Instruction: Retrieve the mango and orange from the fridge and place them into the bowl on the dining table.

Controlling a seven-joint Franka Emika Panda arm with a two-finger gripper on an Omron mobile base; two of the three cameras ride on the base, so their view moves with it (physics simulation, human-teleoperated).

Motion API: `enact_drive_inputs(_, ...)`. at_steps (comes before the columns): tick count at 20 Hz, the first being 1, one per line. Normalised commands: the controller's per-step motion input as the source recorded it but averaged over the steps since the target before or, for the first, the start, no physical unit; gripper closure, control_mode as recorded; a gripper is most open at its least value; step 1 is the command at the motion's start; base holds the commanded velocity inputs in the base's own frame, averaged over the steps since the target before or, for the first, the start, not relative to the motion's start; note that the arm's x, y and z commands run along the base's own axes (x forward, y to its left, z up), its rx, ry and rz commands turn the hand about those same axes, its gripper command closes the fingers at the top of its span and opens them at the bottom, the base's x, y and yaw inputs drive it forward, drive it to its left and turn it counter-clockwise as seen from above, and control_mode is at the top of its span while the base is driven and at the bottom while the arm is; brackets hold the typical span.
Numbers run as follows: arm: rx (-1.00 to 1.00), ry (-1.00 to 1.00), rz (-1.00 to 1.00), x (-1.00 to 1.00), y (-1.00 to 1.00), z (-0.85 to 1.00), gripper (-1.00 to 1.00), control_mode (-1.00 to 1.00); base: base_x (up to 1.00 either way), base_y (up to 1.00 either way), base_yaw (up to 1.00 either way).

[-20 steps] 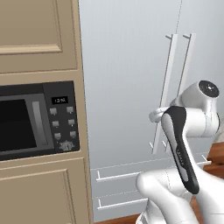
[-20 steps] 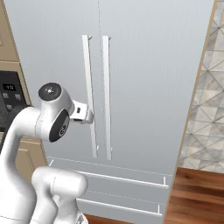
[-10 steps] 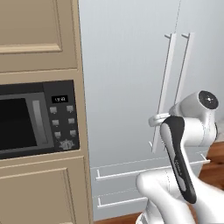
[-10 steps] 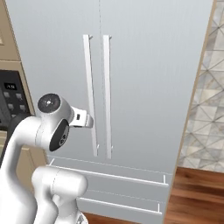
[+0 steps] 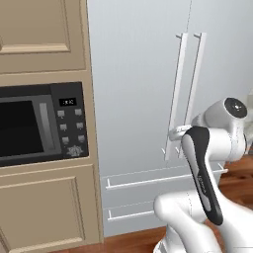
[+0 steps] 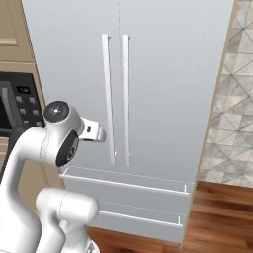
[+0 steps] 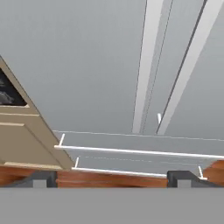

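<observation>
Our tool [image 7: 112,178] stands with fingers wide apart, empty, before the closed fridge [image 6: 163,99]. We judge its door stiff and heavy; grasp the left handle [image 6: 107,94] low.

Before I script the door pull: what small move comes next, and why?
Probably ease the open end effector up and forward onto the left door handle. The fridge is shut, and the fingertips point below the handle's lower end, clear of it.

We see a pale grey fridge [image 6: 163,99] with paler, near-white bar handles [image 6: 107,94]. At its nine o'clock, the black-fronted microwave [image 5: 42,123] sits in beige cabinets [image 5: 42,29]. At three o'clock, we see a grey triangle-patterned wall [image 6: 232,99] above a reddish-brown wood floor [image 6: 222,212].
</observation>
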Motion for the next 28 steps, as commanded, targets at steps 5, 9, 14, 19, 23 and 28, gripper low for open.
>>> enact_drive_inputs(5,0.00,0.00,0.00,0.00,0.00,0.00,-1.00,1.00,-0.60,-0.32,0.00)
enact_drive_inputs(9,0.00,0.00,0.00,0.00,0.00,0.00,-1.00,1.00,-0.58,-0.39,0.00)
enact_drive_inputs(14,0.00,0.00,0.00,0.00,0.00,0.00,-1.00,1.00,-0.46,-0.35,0.00)
enact_drive_inputs(19,0.00,-0.02,0.00,0.09,0.04,-0.01,-1.00,-1.00,0.01,0.01,0.00)
enact_drive_inputs(23,0.02,-0.03,0.00,0.83,0.19,-0.01,-1.00,-1.00,0.00,0.00,0.00)
enact_drive_inputs(28,0.06,0.00,0.00,0.97,0.03,0.00,-1.00,-1.00,0.00,0.00,0.00)
